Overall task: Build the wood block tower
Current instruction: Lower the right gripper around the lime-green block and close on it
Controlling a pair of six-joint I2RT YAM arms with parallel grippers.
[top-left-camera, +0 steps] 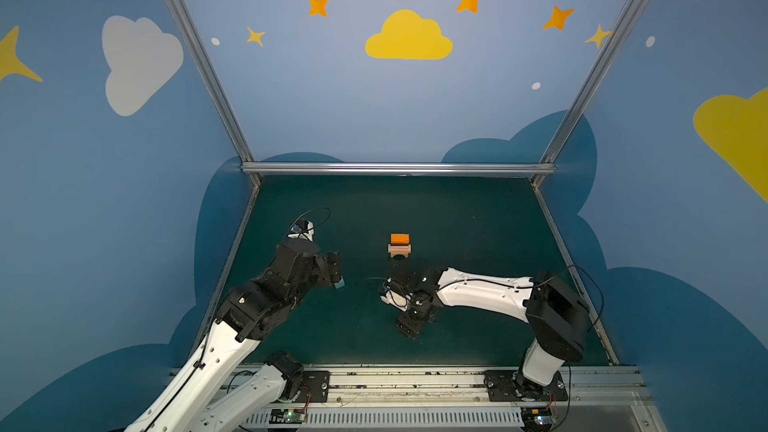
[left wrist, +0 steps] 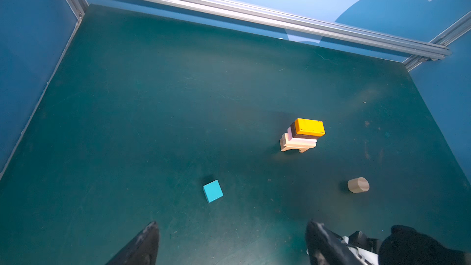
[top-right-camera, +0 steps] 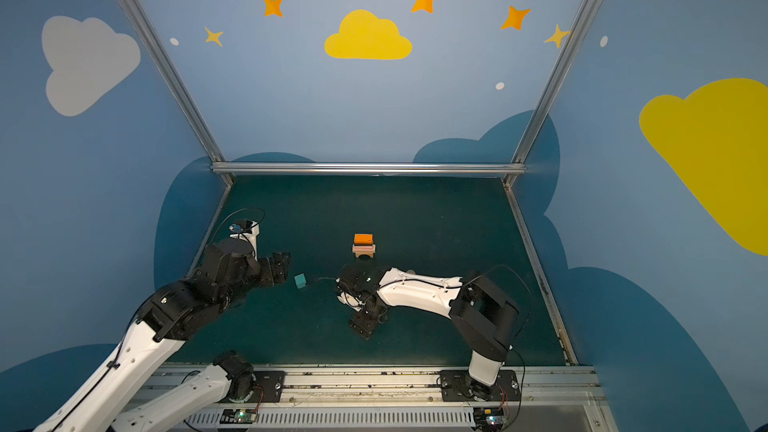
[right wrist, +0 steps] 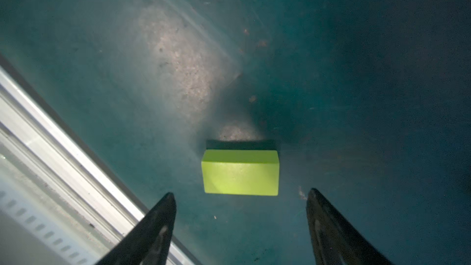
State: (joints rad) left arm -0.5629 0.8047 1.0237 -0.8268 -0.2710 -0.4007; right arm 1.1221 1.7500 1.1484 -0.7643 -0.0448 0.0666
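Observation:
The wood block tower [top-left-camera: 400, 245] [top-right-camera: 363, 245] stands mid-mat: a tan arch [left wrist: 297, 146] at the bottom, then a pink brick [left wrist: 302, 139], a dark brown brick [left wrist: 293, 129] and an orange brick [left wrist: 309, 126] on top. A teal cube [left wrist: 212, 191] [top-right-camera: 300, 280] lies just ahead of my open, empty left gripper [left wrist: 232, 225] [top-left-camera: 334, 270]. A tan short cylinder [left wrist: 358, 184] stands upright to the tower's right. A lime green brick [right wrist: 240, 173] lies flat just beyond the tips of my open right gripper [right wrist: 240, 195] [top-left-camera: 409, 326], untouched. The right arm hides this brick in both top views.
The dark green mat [top-left-camera: 457, 218] is fenced by blue walls and an aluminium rail [top-left-camera: 399, 168] at the back. A front rail [right wrist: 38, 128] with the arm bases runs close beside the right gripper. The right arm's white link [top-left-camera: 478, 290] stretches across the mat in front of the tower.

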